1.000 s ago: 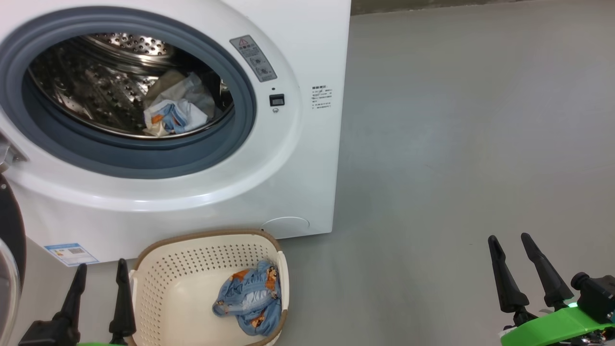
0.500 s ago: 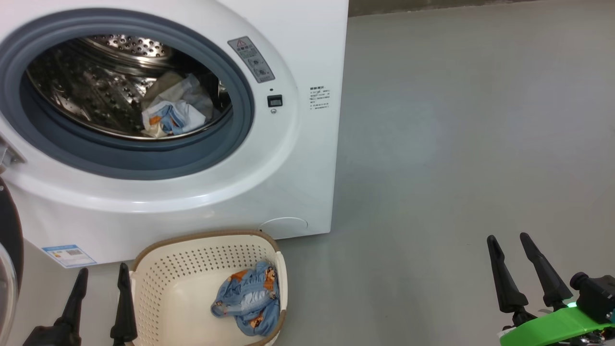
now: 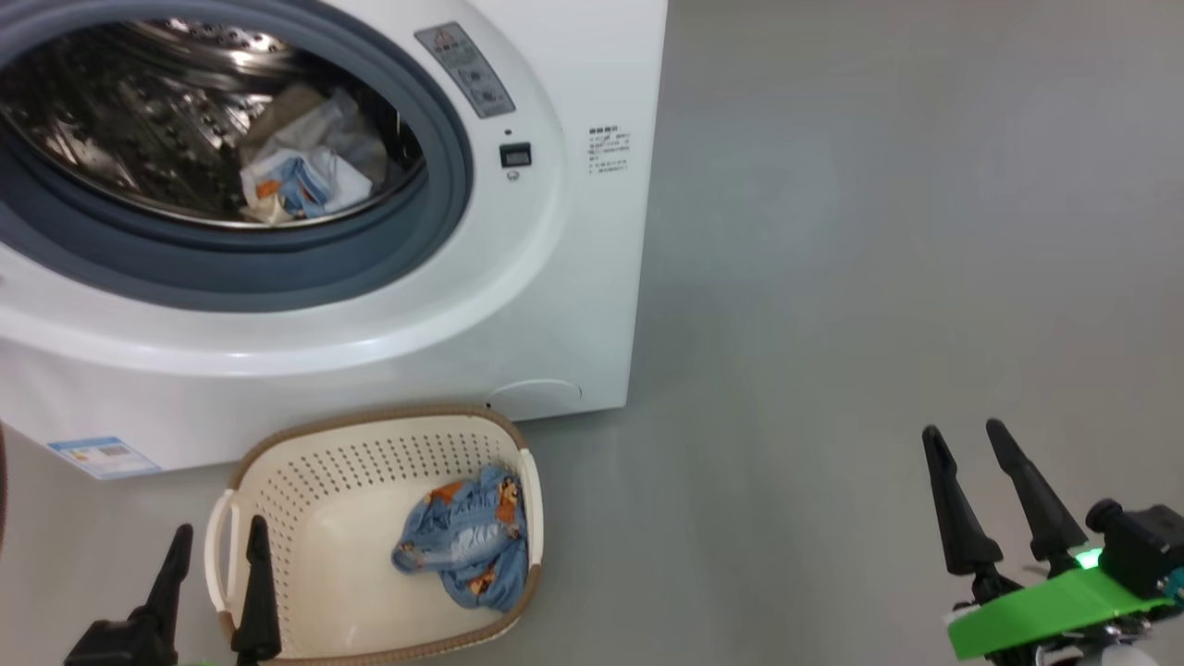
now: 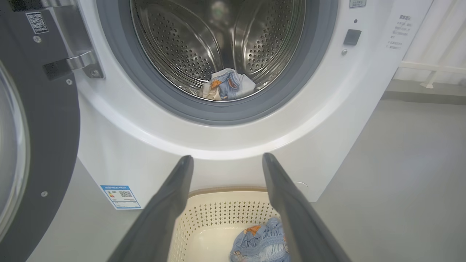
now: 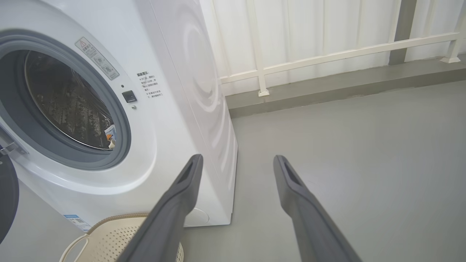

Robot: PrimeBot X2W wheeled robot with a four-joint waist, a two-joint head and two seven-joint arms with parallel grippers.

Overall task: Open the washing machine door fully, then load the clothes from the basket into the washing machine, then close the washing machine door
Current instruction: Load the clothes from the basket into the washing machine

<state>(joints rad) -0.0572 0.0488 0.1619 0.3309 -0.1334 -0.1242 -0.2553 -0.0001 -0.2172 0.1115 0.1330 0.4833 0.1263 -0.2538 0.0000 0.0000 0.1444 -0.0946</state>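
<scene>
Two sets of fingers spread wide, empty: left gripper [image 3: 221,524] by basket [image 3: 370,421] rim, just before washer [image 3: 592,277]; right gripper [image 3: 962,427] well right of washer, over smooth grey floor [image 3: 879,231]. Door [image 4: 47,127] open, left of washer. Clothes [image 3: 462,546] part in basket, part in drum [image 4: 174,43]. White railing [image 5: 327,54] behind washer.

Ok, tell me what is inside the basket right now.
Inside the basket, one crumpled light-blue garment with orange prints lies near its right wall. Whatever sits under that garment is covered.
</scene>
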